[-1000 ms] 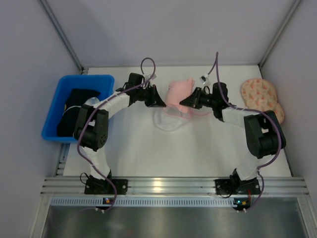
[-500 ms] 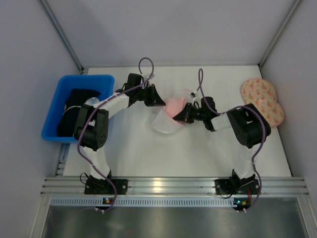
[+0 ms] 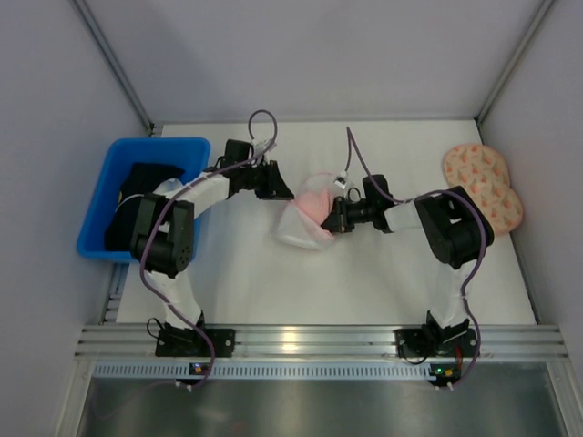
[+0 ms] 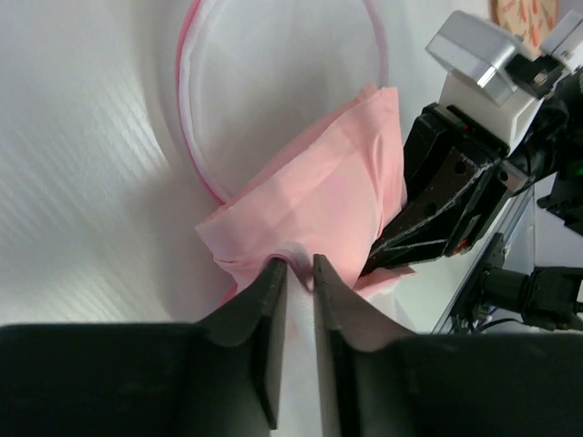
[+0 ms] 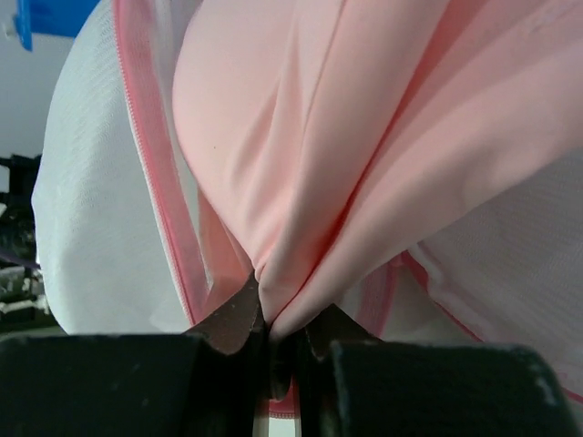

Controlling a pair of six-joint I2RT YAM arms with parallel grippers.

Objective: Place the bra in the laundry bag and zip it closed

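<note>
Here, the left gripper [image 3: 288, 192] reaches in from the left and meets the bundle at mid-surface. In its wrist view its jaws [image 4: 299, 264] stand a narrow slit apart with pale white showing between them. Their tips touch a crumpled fold where the bra [image 4: 319, 209] meets the pink-edged rim of the laundry bag [image 4: 273, 73], and nothing looks clamped between them. The bag [image 3: 294, 234] lies on the white surface [image 3: 364, 282] between the two grippers, its round zipper edge gaping open. The bra [image 3: 314, 198] sits bunched across the right part of that mouth, partly over the rim; how much of it lies inside cannot be told. The right gripper [image 3: 330, 221] comes in from the right, low over the surface. Its jaws [image 5: 273, 314] are pressed together on a pinched fold of the pink bra [image 5: 364, 137], with the bag's white mesh [image 5: 91, 209] and its pink zipper tape lying just beside the grip on either side. By count, from left to right: one blue bin [image 3: 96, 246] at the left edge holding dark garments [image 3: 123, 223] whose number cannot be told, two arms with one gripper each, one laundry bag, one bra, and one peach speckled two-lobed item [image 3: 478, 173] lying well apart at the far right of the surface.
</note>
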